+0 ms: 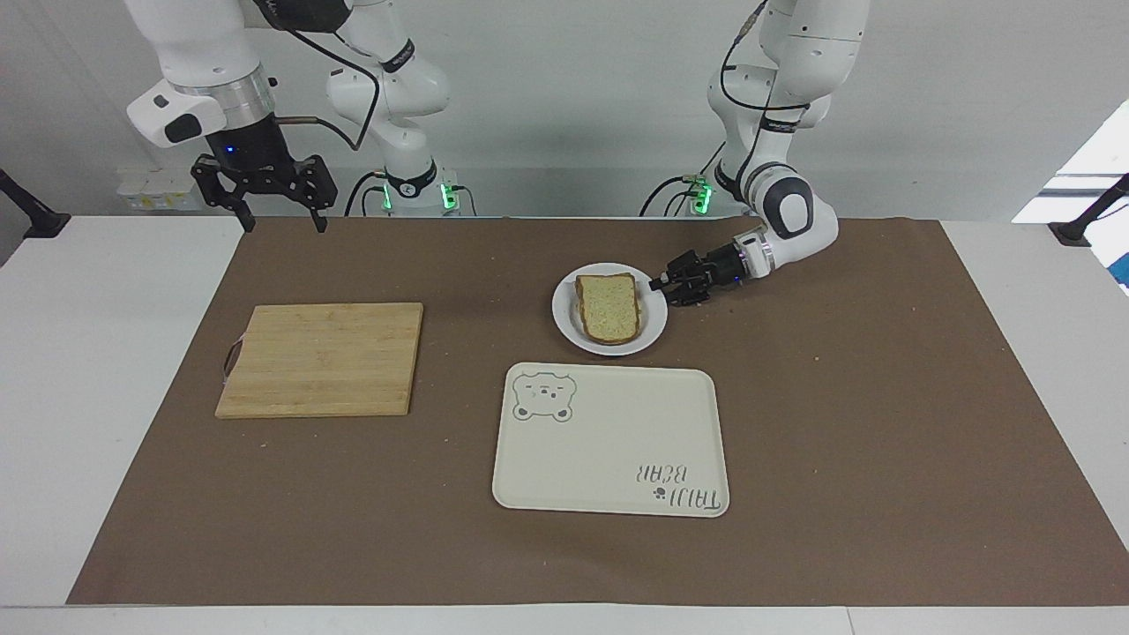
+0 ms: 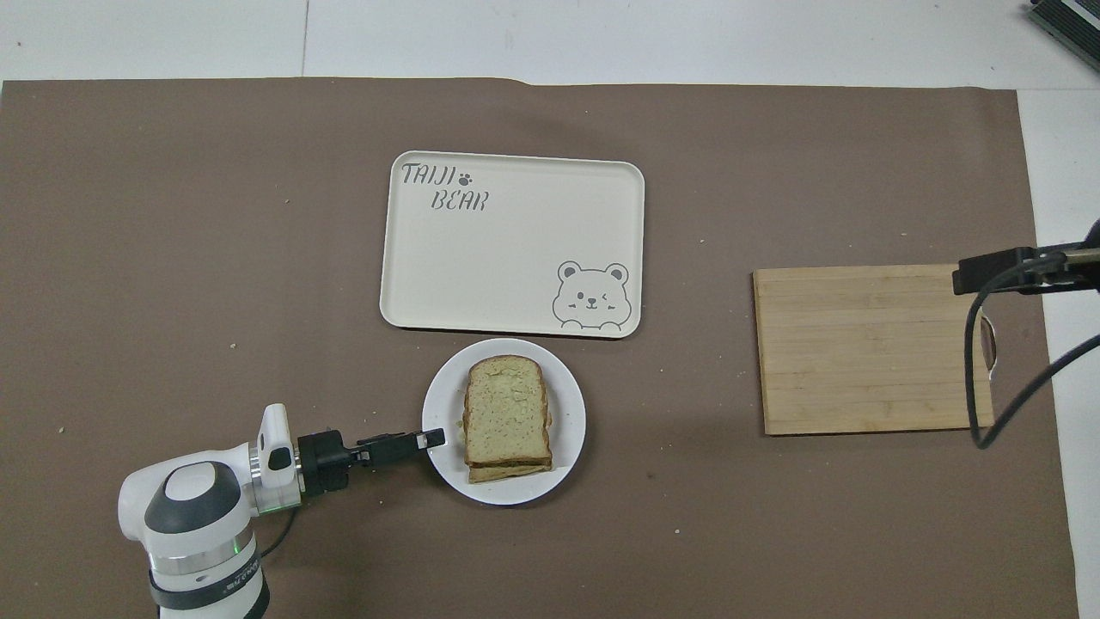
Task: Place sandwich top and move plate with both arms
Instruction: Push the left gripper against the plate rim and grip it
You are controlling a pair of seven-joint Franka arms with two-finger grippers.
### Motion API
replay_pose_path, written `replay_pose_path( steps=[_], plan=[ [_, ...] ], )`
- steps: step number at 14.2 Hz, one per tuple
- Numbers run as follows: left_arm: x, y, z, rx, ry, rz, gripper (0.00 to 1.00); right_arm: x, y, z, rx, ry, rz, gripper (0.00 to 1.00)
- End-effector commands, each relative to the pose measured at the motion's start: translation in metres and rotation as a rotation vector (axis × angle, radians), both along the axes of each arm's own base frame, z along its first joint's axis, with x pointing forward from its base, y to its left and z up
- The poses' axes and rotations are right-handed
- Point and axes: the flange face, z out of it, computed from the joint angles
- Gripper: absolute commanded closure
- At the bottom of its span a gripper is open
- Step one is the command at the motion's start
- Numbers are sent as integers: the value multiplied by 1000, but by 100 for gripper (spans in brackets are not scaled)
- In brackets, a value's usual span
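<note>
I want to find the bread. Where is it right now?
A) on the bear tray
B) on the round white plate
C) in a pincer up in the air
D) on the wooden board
B: the bread lies on the round white plate, which sits beside the bear tray, nearer to the robots; the wooden board has nothing on it.
</note>
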Motion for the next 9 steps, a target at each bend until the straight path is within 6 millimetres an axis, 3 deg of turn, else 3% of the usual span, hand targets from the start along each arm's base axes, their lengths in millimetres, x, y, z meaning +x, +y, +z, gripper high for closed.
replay_pose_path(
  steps=[1,6,8,9],
  plan=[
    [-8,-8,-7,-12,2,-3,44,-5,-5,3,20,7,9,0],
    [-12,-18,-8,-6,9,2,49,-5,-5,3,20,7,9,0],
    [-12,-18,-8,-4,10,4,70,-6,-5,4,20,6,9,0],
    [-12,-18,-8,-4,12,5,87,-6,-5,4,20,6,9,0]
  ],
)
